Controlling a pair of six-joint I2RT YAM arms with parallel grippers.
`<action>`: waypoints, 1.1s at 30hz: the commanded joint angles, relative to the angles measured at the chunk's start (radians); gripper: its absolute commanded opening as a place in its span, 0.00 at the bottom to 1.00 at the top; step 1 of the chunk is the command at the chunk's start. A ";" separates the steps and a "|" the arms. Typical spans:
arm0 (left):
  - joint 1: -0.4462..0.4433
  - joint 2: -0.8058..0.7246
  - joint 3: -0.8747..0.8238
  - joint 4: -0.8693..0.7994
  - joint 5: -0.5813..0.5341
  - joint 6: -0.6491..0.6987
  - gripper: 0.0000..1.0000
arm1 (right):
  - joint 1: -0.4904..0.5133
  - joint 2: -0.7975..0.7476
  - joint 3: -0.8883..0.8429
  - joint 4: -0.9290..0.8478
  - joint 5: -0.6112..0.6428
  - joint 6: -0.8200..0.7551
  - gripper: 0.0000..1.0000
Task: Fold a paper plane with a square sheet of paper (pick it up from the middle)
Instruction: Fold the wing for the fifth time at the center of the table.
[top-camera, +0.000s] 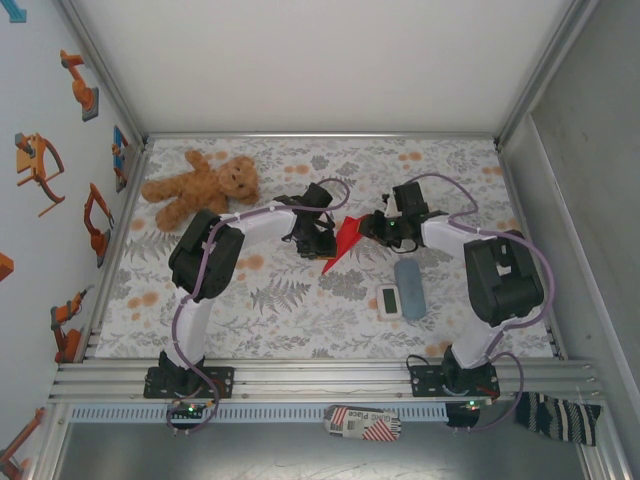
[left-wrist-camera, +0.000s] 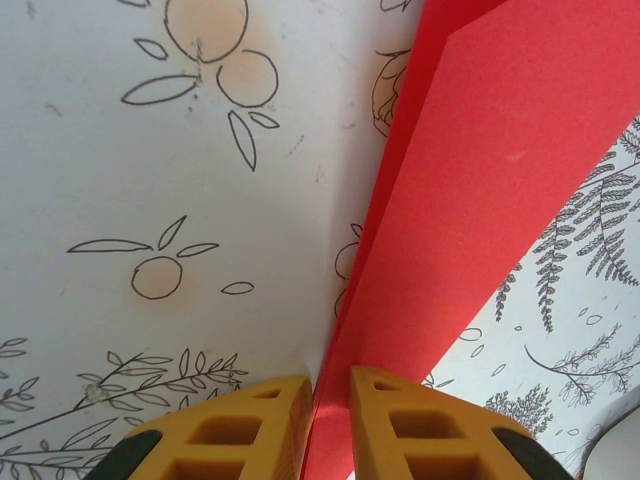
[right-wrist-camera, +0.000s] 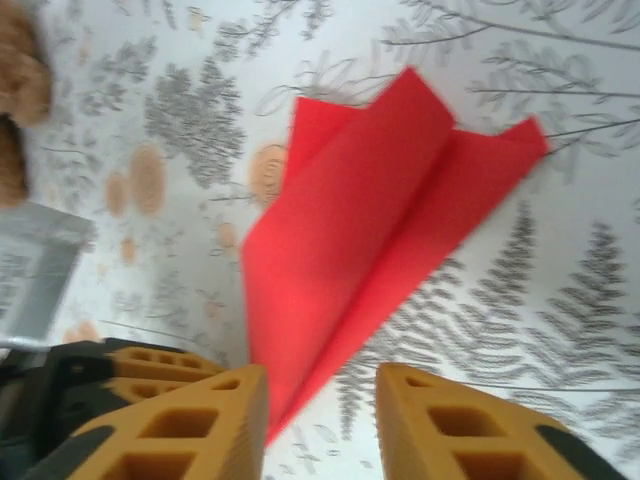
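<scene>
Paper plane (top-camera: 345, 242) looks mostly folded into a dart; left gripper (left-wrist-camera: 330, 388) pinches its edge, right gripper (right-wrist-camera: 320, 388) part open beside the paper, last folds seemingly left.

paper plane (top-camera: 345, 243): bright red, folded to a narrow pointed dart, layered flaps. Top view: just right of frame centre, tip aimed lower left, wide end up. Right wrist view: mid-frame, centre crease visible, two wing flaps fanned toward upper right, point toward bottom centre. Left wrist view: runs upper right down to bottom centre, lower end nipped in the left gripper (left-wrist-camera: 330, 400).
</scene>
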 joint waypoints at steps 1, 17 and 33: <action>-0.009 0.142 -0.075 -0.106 -0.147 0.020 0.22 | 0.023 0.013 -0.021 0.074 -0.084 -0.020 0.23; -0.007 0.147 -0.069 -0.106 -0.141 0.018 0.22 | 0.109 0.178 0.119 -0.014 -0.058 -0.049 0.08; -0.007 0.150 -0.075 -0.106 -0.143 0.016 0.21 | 0.109 0.200 0.127 -0.075 0.061 -0.037 0.06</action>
